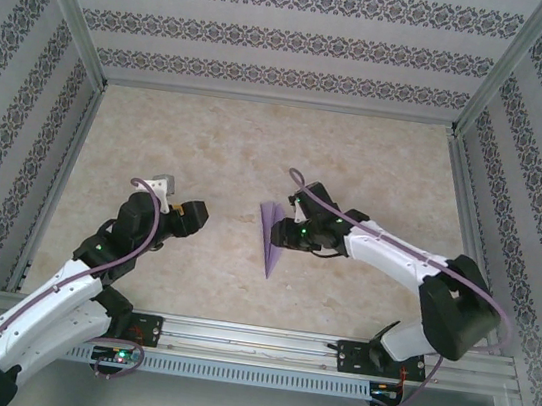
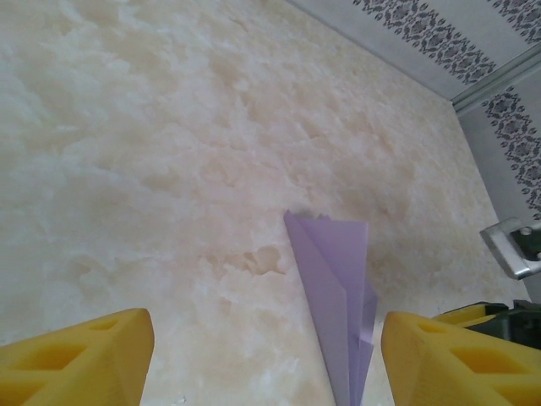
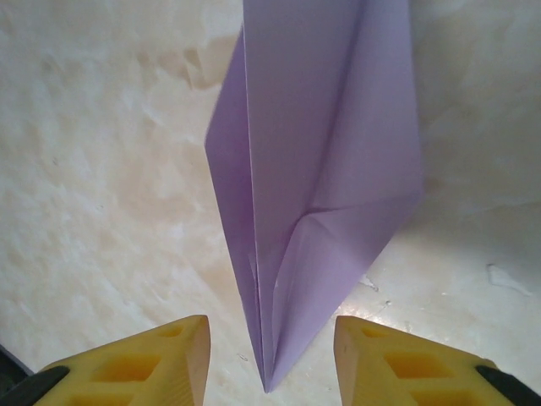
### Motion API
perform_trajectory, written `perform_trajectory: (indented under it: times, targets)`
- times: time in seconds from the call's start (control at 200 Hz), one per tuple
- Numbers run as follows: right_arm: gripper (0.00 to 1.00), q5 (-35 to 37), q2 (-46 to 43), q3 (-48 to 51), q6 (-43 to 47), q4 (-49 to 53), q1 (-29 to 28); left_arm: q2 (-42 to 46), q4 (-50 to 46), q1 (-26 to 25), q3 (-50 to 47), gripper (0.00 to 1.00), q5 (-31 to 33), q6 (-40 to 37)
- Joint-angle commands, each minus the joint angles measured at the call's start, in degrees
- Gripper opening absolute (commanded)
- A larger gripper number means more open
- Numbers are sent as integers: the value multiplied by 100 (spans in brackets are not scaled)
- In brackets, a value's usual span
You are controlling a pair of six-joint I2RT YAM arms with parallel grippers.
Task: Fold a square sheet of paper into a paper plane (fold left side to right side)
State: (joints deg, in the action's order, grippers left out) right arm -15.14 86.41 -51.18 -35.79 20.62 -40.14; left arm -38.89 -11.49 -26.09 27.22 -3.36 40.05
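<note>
The square sheet of paper is folded into a slim lavender paper plane (image 1: 271,231) that lies on the marble-pattern table, its point toward the near edge. My right gripper (image 1: 288,228) is right beside it on its right. In the right wrist view the paper plane (image 3: 317,152) has its pointed end between the yellow fingers (image 3: 152,368) of the right gripper (image 3: 270,338), which is open, with a gap on each side. My left gripper (image 1: 192,214) hovers to the left, apart from the plane. In the left wrist view the left gripper (image 2: 266,326) is open and empty, with the paper plane (image 2: 338,288) ahead and to the right.
Patterned walls and metal posts enclose the table (image 1: 209,144) on three sides. Part of the right gripper (image 2: 511,317) shows at the right edge of the left wrist view. A metal rail (image 1: 251,342) runs along the near edge between the arm bases.
</note>
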Motion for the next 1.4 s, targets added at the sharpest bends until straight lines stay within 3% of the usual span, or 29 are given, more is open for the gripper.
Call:
perform_trajectory:
  times: [0.0, 0.4, 0.874, 1.399]
  targets:
    - [44, 216, 313, -274, -11, 240, -145, 79, -214, 96, -76, 71, -59, -44]
    - [41, 204, 945, -562, -34, 118, -301, 127, -213, 118, -183, 72, -92, -6]
    - [26, 370, 1251, -694, -51, 194, -370, 137, -267, 130, -191, 72, -95, -7]
    - [23, 875, 1622, -920, -182, 357, -618, 145, -327, 155, -192, 73, -139, 11]
